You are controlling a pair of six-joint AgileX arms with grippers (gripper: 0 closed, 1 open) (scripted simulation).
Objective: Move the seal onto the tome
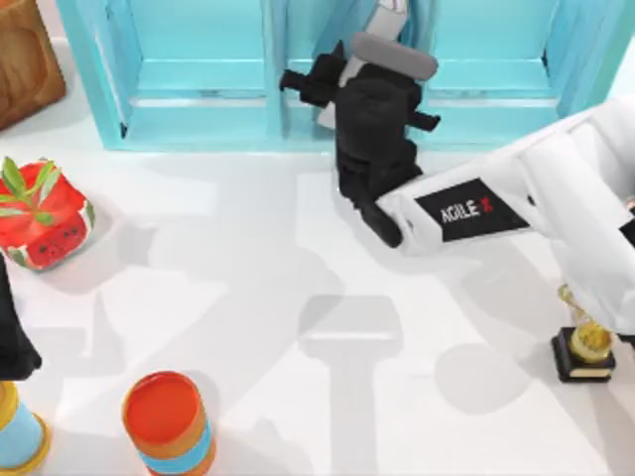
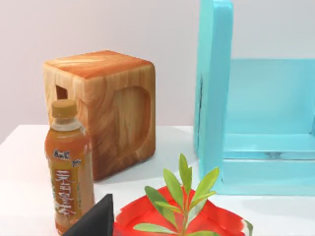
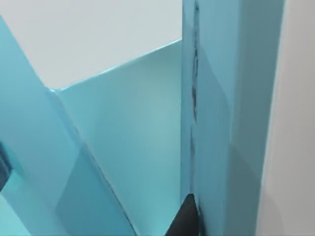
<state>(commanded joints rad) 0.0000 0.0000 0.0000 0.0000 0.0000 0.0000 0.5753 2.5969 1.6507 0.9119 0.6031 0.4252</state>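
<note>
The right arm (image 1: 516, 198) stretches from the table's right side toward the light-blue shelf (image 1: 198, 89) at the far edge of the white table (image 1: 248, 297). Its black wrist hangs over the shelf's front ledge, and the right gripper (image 1: 389, 18) points into the narrow gap between the shelf's two wide bays. In the right wrist view, pale blue shelf walls stand close on both sides, with a dark tip of the gripper against the upright panel. Whether this gripper is open, closed or holding anything cannot be told.

From these views I cannot tell where the seal or the tome is, so nothing can be said of the seal's look.

The left gripper (image 1: 12, 342) sits at the table's left edge, near a red pot (image 1: 45, 218) patterned like a watermelon with green leaves. Whether it is open or closed cannot be told. In the left wrist view, an orange drink bottle (image 2: 69, 167) stands upright in front of a wooden box (image 2: 106, 108) with a rounded recess in its side. The shelf's end panel is beside them.

An orange-topped can (image 1: 167, 421) with a blue band stands near the front left. A gold trophy (image 1: 583, 342) on a black base stands at the right, partly under the right arm.
</note>
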